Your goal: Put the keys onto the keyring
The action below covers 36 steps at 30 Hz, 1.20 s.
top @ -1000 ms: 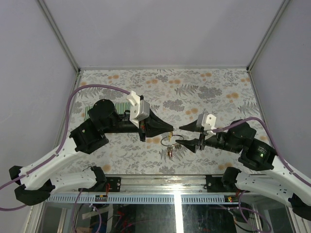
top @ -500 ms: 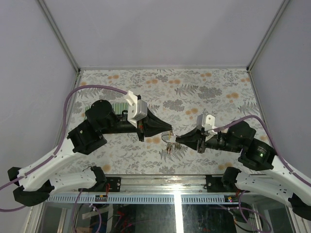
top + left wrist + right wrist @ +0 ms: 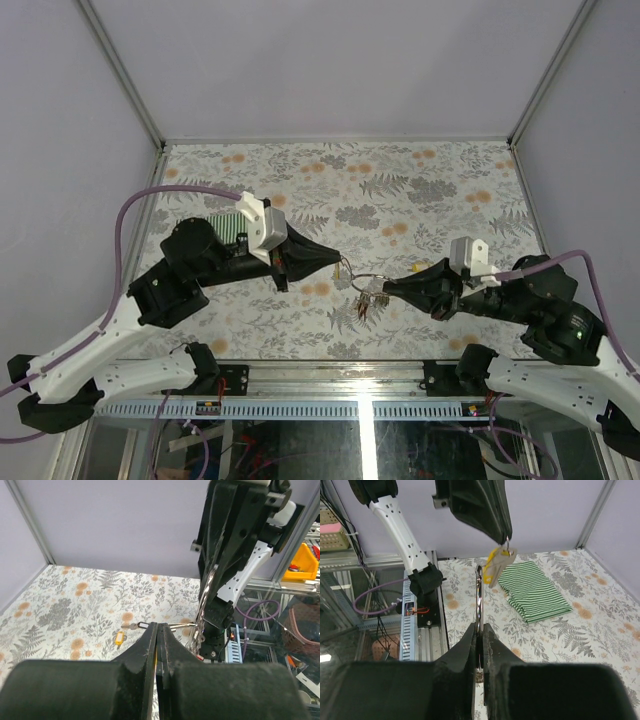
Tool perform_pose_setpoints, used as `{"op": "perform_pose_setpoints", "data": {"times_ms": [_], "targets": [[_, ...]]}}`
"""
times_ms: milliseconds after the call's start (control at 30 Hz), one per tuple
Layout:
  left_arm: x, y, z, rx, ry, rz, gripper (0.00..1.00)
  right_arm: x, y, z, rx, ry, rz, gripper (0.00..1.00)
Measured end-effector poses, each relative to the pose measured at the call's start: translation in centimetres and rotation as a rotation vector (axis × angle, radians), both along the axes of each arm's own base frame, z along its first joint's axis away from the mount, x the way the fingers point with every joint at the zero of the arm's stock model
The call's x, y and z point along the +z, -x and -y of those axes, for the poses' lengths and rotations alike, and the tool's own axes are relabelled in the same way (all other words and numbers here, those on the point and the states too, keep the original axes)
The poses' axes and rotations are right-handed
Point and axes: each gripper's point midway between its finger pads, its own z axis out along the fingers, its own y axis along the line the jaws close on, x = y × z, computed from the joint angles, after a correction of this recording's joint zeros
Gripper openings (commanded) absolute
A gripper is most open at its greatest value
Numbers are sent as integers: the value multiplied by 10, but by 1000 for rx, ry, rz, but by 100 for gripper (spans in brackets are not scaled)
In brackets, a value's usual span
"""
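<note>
Right wrist: yellow-tagged key (image 3: 496, 565) (any lettering seems blurred) beside keyring (image 3: 479, 596).

keyring (image 3: 479, 596) was thin glossy metal wire. keys (image 3: 498, 566) carried yellow plastic tag. right gripper (image 3: 479, 629) was matt black plastic. striped cloth (image 3: 532, 592) looked soft, table (image 3: 570, 647) matt.

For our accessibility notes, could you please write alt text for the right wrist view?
The right gripper pinches a thin silver keyring upright, edge-on. Just above, the left gripper, shut, dangles a yellow-tagged key beside the ring's top; a green striped cloth lies on the floral table.
</note>
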Motion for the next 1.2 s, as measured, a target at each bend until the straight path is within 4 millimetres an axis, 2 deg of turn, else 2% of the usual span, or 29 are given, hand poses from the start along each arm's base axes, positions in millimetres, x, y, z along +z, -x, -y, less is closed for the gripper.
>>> {"op": "perform_pose_setpoints", "data": {"times_ms": [267, 467, 600, 733, 933, 1067, 1200], "targets": [[-27, -7, -2, 44, -26, -53, 0, 21, 4, 12, -19, -49, 23, 0], [-28, -4, -2, 40, 12, -64, 1, 28, 3, 17, -43, -65, 23, 0], [-31, -4, 1, 35, 38, -85, 6, 30, 3, 18, -51, -74, 13, 0], [-43, -5, 6, 27, 38, -123, 13, 35, 5, 21, -51, -92, 7, 0], [-68, -7, 10, 29, 0, -186, 23, 60, 13, 37, -59, -179, 42, 0], [-67, -4, 11, 11, 4, -192, 27, 67, 14, 41, -72, -201, 52, 0], [-64, 0, 13, -15, 6, -195, 33, 61, 12, 41, -78, -181, 41, 0]]}}
